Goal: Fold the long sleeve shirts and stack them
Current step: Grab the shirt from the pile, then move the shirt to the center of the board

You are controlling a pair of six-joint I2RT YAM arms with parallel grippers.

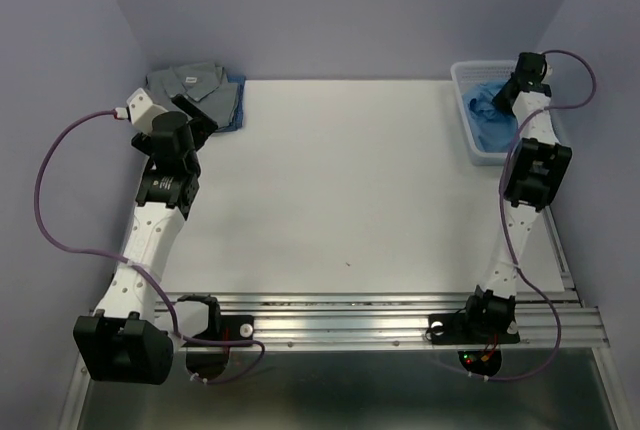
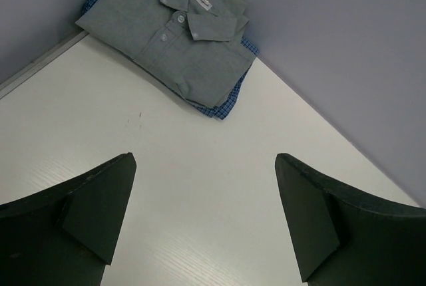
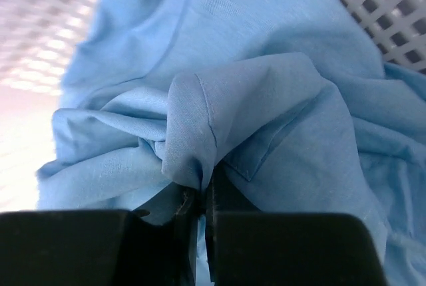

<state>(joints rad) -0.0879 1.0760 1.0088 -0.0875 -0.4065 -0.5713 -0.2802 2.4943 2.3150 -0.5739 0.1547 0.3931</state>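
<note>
A folded grey-green shirt (image 1: 195, 85) lies at the table's far left corner on a blue checked shirt (image 1: 232, 110). In the left wrist view the grey-green shirt (image 2: 180, 40) shows its collar and white label, with the checked one (image 2: 223, 108) under it. My left gripper (image 2: 205, 216) is open and empty over bare table, short of that stack. A crumpled light blue shirt (image 1: 488, 115) lies in the white mesh basket (image 1: 470, 155) at the far right. My right gripper (image 3: 202, 196) is shut on a fold of the light blue shirt (image 3: 253, 100) inside the basket.
Purple walls close the table at the back and both sides. The basket wall (image 3: 389, 6) stands close round the right gripper. A metal rail (image 1: 380, 325) runs along the near edge by the arm bases.
</note>
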